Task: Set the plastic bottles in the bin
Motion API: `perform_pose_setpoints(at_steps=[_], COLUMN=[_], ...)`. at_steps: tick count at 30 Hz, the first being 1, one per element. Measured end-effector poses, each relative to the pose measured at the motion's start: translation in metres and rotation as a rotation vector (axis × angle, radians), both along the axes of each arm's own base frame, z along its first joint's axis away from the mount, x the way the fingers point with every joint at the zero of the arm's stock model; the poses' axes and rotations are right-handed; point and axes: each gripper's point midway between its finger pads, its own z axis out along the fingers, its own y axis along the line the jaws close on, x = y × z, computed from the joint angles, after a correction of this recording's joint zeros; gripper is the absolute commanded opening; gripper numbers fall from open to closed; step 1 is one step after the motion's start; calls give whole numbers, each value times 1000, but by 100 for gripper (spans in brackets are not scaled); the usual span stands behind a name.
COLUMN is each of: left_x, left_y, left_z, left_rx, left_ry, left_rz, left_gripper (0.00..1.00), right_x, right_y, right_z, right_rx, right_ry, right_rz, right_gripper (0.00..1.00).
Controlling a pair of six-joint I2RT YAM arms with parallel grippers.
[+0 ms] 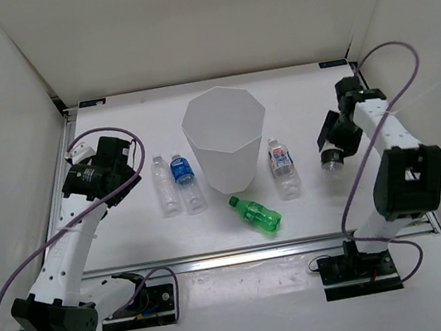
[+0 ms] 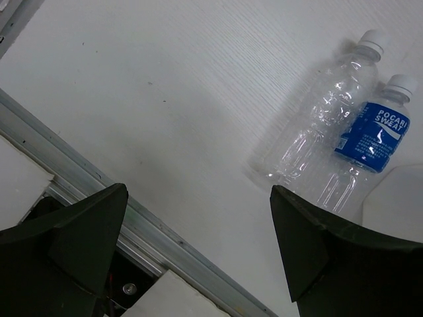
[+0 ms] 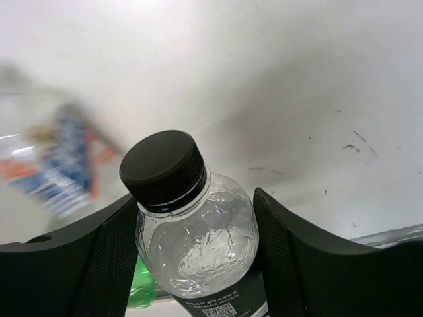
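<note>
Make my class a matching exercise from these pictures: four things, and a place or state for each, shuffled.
Things
1. green bottle
2. black-capped bottle
3. blue-labelled bottle
4. bin

Place or state
A. held in the right tool
B. standing upright
C. lying beside the plain bottle
D. lying alone, just nearer than the bin

Pairs: 1-D, 2-A, 3-C, 4-B

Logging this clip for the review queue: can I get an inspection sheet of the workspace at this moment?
Surface: white table, faint scuffs.
Job's things: bin upright, no bottle seen inside; plain clear bottle, blue-labelled bottle, white/red-labelled bottle and green bottle lying on the table; black-capped bottle gripped.
Clutter: nothing seen.
Grippers: left gripper open, empty; right gripper shut on black-capped bottle.
Cables: purple cables loop beside each arm.
Surroundings: white walls.
</note>
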Motion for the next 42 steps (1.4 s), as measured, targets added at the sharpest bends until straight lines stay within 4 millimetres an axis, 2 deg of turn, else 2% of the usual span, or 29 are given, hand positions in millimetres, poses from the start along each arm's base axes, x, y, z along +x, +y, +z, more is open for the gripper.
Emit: perform_pose_setpoints(at_steps=[3, 6, 8, 10, 11, 13, 14, 15, 17, 18, 20, 21, 23, 26, 30, 37, 39, 42], left_x=[-1, -3, -2, 0, 3, 11, 15, 19, 25, 29, 38, 43, 52, 63, 82, 116, 118, 119], left_y=[0, 0, 0, -3, -4, -9, -12, -16, -23, -27, -36, -40, -46, -52, -59, -75, -77, -80], left_z=[-3, -4, -3, 0, 1, 3, 1, -2, -12, -17, -26, -30, -38, -46, -58, -100, -117, -138], left_rx=[-2, -6, -8, -17, -22, -36, -44, -54, -70, -78, -92, -97, -102, -105, -102, -91, -89, -94], left_ry=[1, -14, -35, -57, -70, -97, -107, -108, -91, -80, -54, -44, -25, -13, -13, 84, 126, 182], left_rz=[-4, -16, -32, -50, -57, -79, -92, -107, -140, -156, -190, -204, -229, -255, -273, -328, -337, -345], left_gripper=[100, 100, 100, 100, 100, 100, 100, 100, 100, 100, 100, 100, 100, 100, 100, 100, 100, 100], right_x=[17, 51, 62, 68, 69, 69, 70, 70, 73, 75, 77, 76, 71, 65, 57, 16, 10, 8], right_y=[1, 17, 48, 88, 115, 164, 187, 207, 237, 247, 262, 267, 272, 275, 268, 239, 234, 231], right_z=[72, 167, 225, 275, 299, 333, 343, 347, 336, 322, 290, 272, 245, 234, 257, 329, 339, 340], right_rx=[1, 41, 81, 142, 180, 259, 292, 323, 351, 350, 332, 322, 303, 285, 283, 308, 305, 293], right_ry=[-179, -451, -603, -730, -790, -869, -892, -902, -872, -837, -755, -708, -626, -583, -631, -809, -837, -844], right_rz=[-32, -13, 55, 147, 209, 322, 370, 413, 470, 486, 512, 524, 542, 567, 566, 590, 599, 616], right_gripper=[17, 18, 22, 23, 25, 26, 28, 30, 40, 52, 61, 80, 100, 100, 100, 100, 100, 100])
